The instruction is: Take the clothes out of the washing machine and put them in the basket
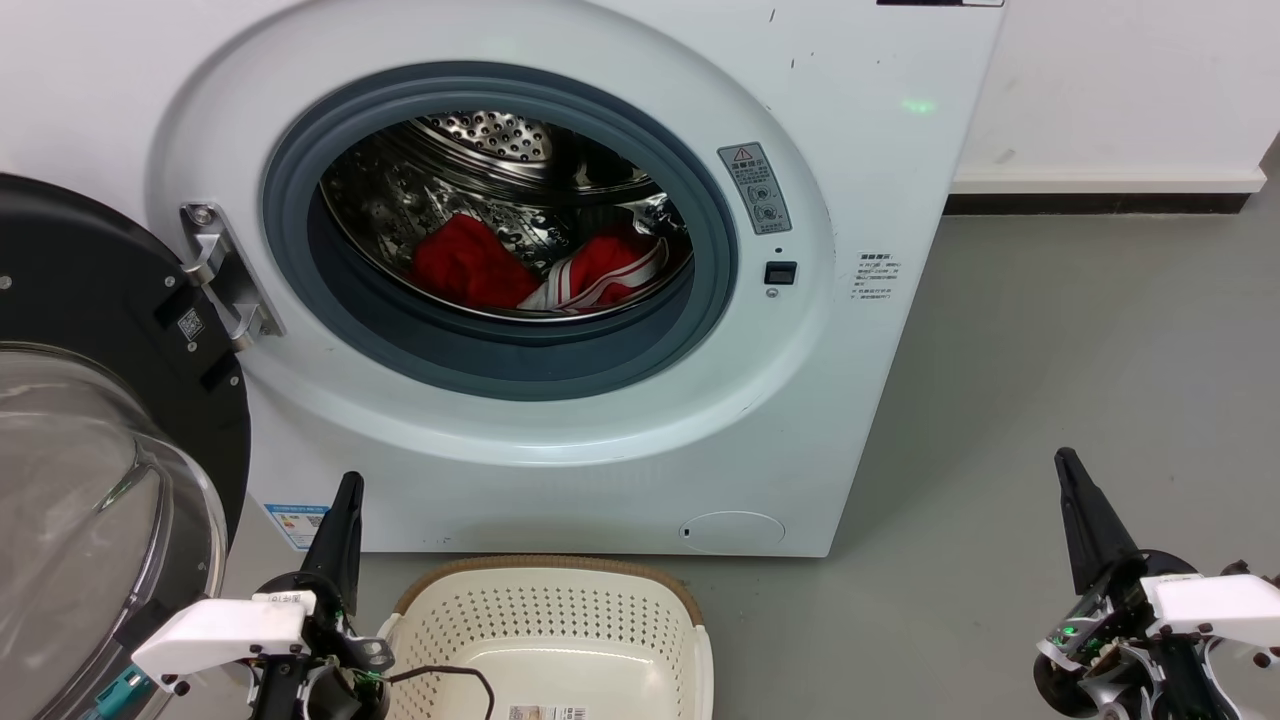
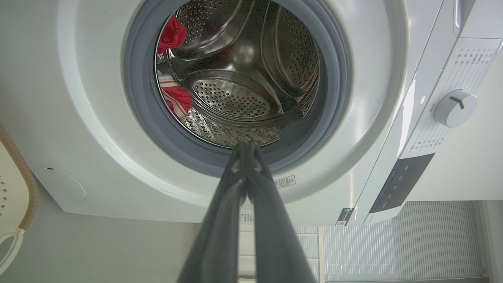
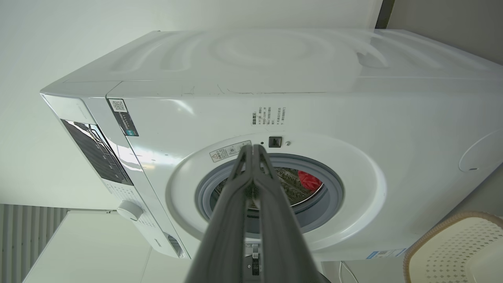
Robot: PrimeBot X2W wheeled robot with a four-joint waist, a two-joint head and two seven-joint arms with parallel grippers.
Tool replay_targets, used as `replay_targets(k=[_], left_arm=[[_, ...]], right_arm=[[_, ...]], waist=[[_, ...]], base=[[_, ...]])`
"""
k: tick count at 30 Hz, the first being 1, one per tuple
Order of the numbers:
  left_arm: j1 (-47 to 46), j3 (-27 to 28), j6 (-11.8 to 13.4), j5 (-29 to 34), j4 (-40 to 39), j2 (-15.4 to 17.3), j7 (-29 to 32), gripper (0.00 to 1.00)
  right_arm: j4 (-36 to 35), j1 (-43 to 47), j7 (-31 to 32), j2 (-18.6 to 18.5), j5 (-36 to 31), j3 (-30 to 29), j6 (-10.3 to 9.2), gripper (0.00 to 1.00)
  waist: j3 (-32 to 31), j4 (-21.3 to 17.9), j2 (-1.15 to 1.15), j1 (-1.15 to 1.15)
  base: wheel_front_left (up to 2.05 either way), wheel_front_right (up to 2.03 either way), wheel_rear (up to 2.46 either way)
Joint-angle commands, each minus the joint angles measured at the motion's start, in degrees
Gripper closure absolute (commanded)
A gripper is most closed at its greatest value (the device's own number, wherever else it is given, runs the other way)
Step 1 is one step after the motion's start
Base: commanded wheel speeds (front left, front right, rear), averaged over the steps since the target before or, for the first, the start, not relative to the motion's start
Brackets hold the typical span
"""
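Grey floor (image 1: 1050,350) runs up to the white washing machine (image 1: 880,150), its door (image 1: 100,280) open. Low in the drum (image 1: 480,135) lie the plain red garment (image 1: 462,262), left, and the striped garment (image 1: 600,275), right. Left gripper (image 1: 347,495) and right gripper (image 1: 1068,470) hang below, fingers pressed together, empty; the left seems nearer the porthole (image 1: 500,370), beside the basket (image 1: 545,563).

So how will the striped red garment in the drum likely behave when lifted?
The striped garment lies crumpled in soft folds, so probably floppy, draping from any pinch. Thin-looking fabric: likely light. On the shiny steel drum it may slide easily.
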Motion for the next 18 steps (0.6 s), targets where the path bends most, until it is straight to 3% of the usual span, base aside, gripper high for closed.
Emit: replay_targets(k=[1,18], left_arm=[[-0.3,0.1,-0.1,-0.1,0.0,-0.1,0.1,1.0],[-0.3,0.1,-0.1,-0.1,0.0,-0.1,0.1,1.0]], right_arm=[[0.1,-0.7,0.0,-0.3,0.2,0.0,-0.02,1.0],[0.1,-0.7,0.0,-0.3,0.2,0.0,-0.02,1.0]], waist=[[0.0,0.0,0.0,0.0],[0.0,0.0,0.0,0.0]], base=[[0.0,0.0,0.0],[0.0,0.0,0.0]])
